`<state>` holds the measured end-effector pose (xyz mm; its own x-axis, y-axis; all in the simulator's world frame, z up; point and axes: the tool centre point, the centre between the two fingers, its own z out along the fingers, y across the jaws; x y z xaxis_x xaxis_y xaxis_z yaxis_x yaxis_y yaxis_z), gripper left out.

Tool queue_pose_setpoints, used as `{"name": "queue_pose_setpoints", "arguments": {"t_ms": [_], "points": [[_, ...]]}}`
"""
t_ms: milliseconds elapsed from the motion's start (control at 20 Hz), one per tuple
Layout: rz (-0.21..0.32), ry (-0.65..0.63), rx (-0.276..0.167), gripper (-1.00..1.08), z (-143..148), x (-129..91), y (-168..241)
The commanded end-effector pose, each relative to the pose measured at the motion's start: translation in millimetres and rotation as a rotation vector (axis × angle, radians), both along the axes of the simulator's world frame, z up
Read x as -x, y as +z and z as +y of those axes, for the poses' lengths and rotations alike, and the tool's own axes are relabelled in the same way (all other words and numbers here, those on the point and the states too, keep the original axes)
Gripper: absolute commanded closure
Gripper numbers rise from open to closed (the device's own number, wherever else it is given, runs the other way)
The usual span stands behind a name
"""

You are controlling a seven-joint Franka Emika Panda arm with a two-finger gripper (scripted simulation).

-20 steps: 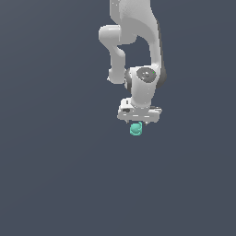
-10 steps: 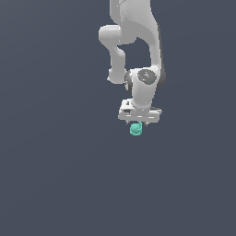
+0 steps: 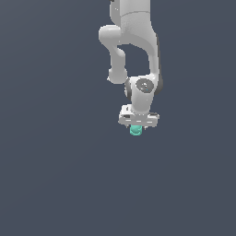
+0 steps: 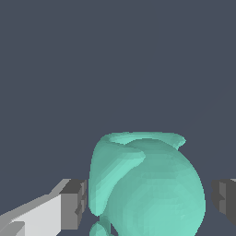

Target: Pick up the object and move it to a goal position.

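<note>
The object (image 3: 135, 131) is a small, smooth teal lump, seen in the exterior view just under the white gripper (image 3: 136, 127), which points straight down over it. In the wrist view the object (image 4: 147, 189) fills the space between the two dark fingertips. One fingertip (image 4: 75, 203) stands almost against its side. The other fingertip (image 4: 225, 197) stands a little clear of it. A thin gap shows on each side, so the jaws are open around the object. The gripper (image 4: 150, 200) is centred on it.
The white arm (image 3: 133, 46) rises from the gripper to the top edge of the exterior view. A plain dark grey surface (image 3: 55, 175) lies all around, and I see no other objects or goal marker.
The gripper has sunk very slightly over the object. The object has stayed where it was.
</note>
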<state>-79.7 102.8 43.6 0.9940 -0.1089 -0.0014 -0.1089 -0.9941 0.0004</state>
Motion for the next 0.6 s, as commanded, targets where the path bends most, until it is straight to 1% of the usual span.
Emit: {"name": "queue_pose_setpoints", "arguments": {"t_ms": [0,50,100,550], "points": [[-0.001,0.000,0.000,-0.92,0.3,-0.6,-3.9],[-0.002,-0.001,0.000,-0.92,-0.1,-0.7,-4.0],[-0.002,-0.001,0.000,1.08,-0.1,-0.7,-4.0],[-0.002,-0.001,0.000,1.08,-0.1,-0.7,-4.0]]}}
